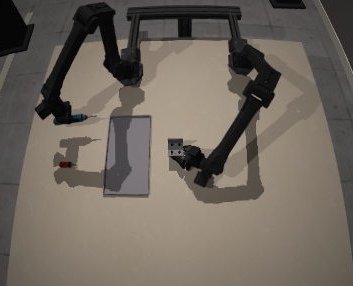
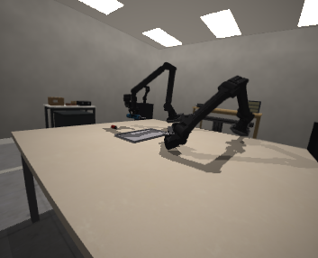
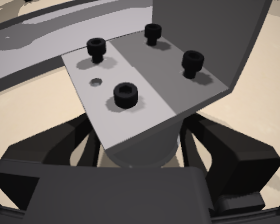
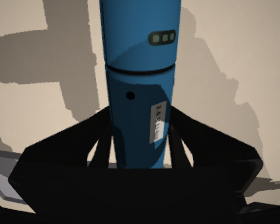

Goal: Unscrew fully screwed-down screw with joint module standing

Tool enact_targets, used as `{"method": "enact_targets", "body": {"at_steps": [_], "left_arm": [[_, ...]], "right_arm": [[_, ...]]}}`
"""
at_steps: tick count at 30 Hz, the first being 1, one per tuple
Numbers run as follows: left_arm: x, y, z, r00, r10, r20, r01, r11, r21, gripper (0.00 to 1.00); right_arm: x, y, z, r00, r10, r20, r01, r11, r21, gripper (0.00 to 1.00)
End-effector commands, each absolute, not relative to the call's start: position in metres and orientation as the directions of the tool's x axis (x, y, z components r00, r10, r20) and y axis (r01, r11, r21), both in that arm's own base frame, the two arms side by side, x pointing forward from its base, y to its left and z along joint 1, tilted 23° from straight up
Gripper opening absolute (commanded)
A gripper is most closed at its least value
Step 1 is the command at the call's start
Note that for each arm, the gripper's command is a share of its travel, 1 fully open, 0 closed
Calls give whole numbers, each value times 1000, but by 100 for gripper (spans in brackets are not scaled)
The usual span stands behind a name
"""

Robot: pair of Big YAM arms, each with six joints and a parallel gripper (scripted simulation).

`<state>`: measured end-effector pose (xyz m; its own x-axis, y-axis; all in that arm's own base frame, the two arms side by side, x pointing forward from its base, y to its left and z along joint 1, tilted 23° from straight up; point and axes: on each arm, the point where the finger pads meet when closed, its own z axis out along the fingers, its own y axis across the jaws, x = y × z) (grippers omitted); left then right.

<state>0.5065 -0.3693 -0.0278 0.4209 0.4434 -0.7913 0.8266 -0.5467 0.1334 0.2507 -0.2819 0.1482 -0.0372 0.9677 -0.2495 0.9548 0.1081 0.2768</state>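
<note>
Pinching the joint module (image 2: 168, 132) (image 3: 143, 154) with the left gripper (image 1: 183, 155) (image 2: 169, 133) (image 3: 140, 112), the electric screwdriver (image 1: 78, 118) (image 2: 135, 116) (image 4: 142, 85) with the right gripper (image 1: 67, 119) (image 2: 131, 115) (image 4: 140, 112), across a tray (image 1: 138, 155) (image 2: 140, 135) (image 3: 41, 24) (image 4: 6, 184) (near a red-handled tool (image 1: 65, 164) (image 2: 113, 127)).

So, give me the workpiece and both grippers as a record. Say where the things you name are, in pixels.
left gripper (image 1: 186, 154) (image 2: 169, 133) (image 3: 141, 120): fingers either side of joint module (image 3: 143, 156); grip unclear
right gripper (image 1: 70, 119) (image 2: 132, 115) (image 4: 140, 112): closed on electric screwdriver (image 1: 76, 118) (image 2: 135, 116) (image 4: 141, 52)
bracket (image 1: 175, 148) (image 3: 153, 95): on top of joint module
raised screws: three, shanks showing
lowest-looking screw (image 3: 125, 95): no shank visible, likely the target
screwdriver bit: away from bracket
</note>
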Motion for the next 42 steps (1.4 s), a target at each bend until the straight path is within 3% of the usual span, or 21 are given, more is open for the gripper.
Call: {"method": "enact_targets", "body": {"at_steps": [1,42], "left_arm": [[513,-375,-19,443,431,-786,821,-547,162,59],[513,-375,-19,443,431,-786,821,-547,162,59]], "right_arm": [[257,-295,192,-28,949,-314,939,133,317,42],[243,-282,233,-31,948,-317,938,137,317,42]]}}
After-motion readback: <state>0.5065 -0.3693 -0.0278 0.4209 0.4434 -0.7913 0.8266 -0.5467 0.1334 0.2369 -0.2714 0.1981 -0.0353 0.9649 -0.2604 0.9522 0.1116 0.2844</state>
